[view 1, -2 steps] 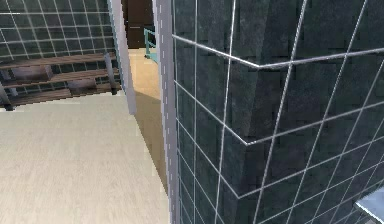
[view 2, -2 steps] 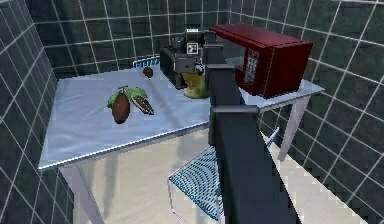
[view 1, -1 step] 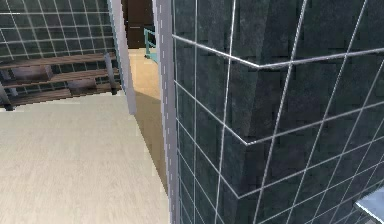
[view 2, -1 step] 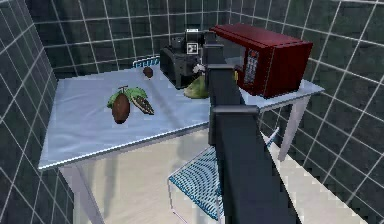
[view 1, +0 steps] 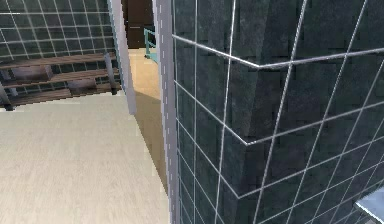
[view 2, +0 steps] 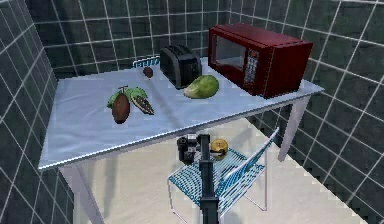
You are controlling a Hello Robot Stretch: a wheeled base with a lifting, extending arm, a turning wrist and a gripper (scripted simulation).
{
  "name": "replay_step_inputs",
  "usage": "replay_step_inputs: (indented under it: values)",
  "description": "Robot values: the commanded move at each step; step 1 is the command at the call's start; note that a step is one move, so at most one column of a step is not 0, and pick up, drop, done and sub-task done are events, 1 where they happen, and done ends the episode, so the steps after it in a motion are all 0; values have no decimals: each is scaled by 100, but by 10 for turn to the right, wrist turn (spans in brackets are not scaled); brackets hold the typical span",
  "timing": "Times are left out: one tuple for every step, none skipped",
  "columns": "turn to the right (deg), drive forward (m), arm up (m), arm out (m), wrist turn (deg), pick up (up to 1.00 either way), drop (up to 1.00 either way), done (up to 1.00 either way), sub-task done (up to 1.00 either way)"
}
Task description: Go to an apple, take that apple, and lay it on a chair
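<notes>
My arm rises from the bottom edge of the arm side view, and the gripper stands over a light blue wire chair. A small round red and yellow thing, perhaps the apple, sits right beside the gripper above the chair's seat. I cannot tell whether the gripper holds anything. Behind the chair a pale table carries a green and yellow fruit and a brown-red fruit with green leaves.
On the table also stand a dark red microwave, a black toaster and a small dark thing. Dark tiled walls close off the forward view's right. A beige floor leads to a doorway, with wooden shelves at left.
</notes>
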Motion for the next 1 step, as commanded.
replay_step_inputs:
  values:
    - [0, 0, -32, 0, 0, 0, 0, 0, 0]
